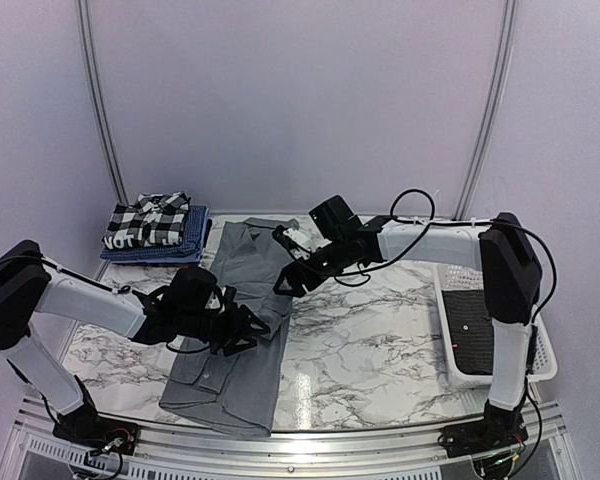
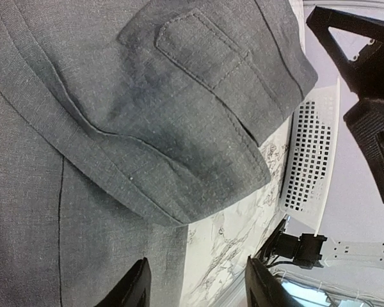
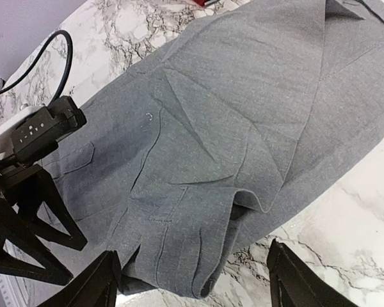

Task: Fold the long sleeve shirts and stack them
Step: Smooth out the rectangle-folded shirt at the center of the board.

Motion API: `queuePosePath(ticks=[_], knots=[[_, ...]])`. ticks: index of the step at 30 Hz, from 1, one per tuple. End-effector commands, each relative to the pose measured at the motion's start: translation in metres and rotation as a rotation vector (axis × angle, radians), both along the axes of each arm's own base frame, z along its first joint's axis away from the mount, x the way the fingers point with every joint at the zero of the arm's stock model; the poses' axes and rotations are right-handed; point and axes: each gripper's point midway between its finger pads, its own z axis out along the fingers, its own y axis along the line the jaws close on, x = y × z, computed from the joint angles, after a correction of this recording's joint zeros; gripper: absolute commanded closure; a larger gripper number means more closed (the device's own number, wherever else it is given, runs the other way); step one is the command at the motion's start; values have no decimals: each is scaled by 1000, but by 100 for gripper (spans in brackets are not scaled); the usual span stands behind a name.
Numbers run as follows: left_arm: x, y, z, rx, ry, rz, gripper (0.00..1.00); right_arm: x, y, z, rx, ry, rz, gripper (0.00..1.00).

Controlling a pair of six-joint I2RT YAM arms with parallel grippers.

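Grey button-front shirt (image 1: pixel 242 255) lengthwise on marble counter (image 1: pixel 380 345), partly folded. Left gripper (image 2: pixel 198 284) open, empty, over shirt edge. Right gripper (image 3: pixel 198 284) open, empty, above shirt.

Left pincer (image 2: pixel 195 283), right pincer (image 3: pixel 195 279): apparently agape

White slatted basket (image 1: pixel 477 379) at the right edge of a marble-patterned table (image 1: pixel 370 340), pale backdrop (image 1: pixel 300 100) behind, two metal rails (image 1: pixel 98 110).

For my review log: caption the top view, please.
Left claw and right claw over the grey shirt on the marble table; checked shirt atop blue shirt, far left.
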Motion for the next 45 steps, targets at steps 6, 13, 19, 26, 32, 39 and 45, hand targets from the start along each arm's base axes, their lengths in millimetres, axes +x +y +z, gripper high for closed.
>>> queuePosePath(ticks=[6, 13, 19, 26, 32, 39, 45], knots=[[11, -14, -9, -13, -19, 25, 41, 0, 14, 8, 42, -25, 88, 25], [30, -21, 4, -53, -66, 83, 48, -5, 12, -4, 31, 26, 78, 26], [39, -26, 21, -94, -92, 115, 78, -10, 14, 0, 38, 60, 63, 27], [39, -6, 48, -153, -98, 154, 100, -13, 2, 7, -4, 76, 14, 28], [34, 18, 55, -178, -23, 173, 100, -24, 6, 22, 29, 121, 4, 28], [19, 53, 6, -19, 60, 162, 78, -43, 22, 8, 9, 131, -15, 28], [9, 67, -12, 80, 44, 121, 59, -41, 16, -7, -15, 89, -101, 28]])
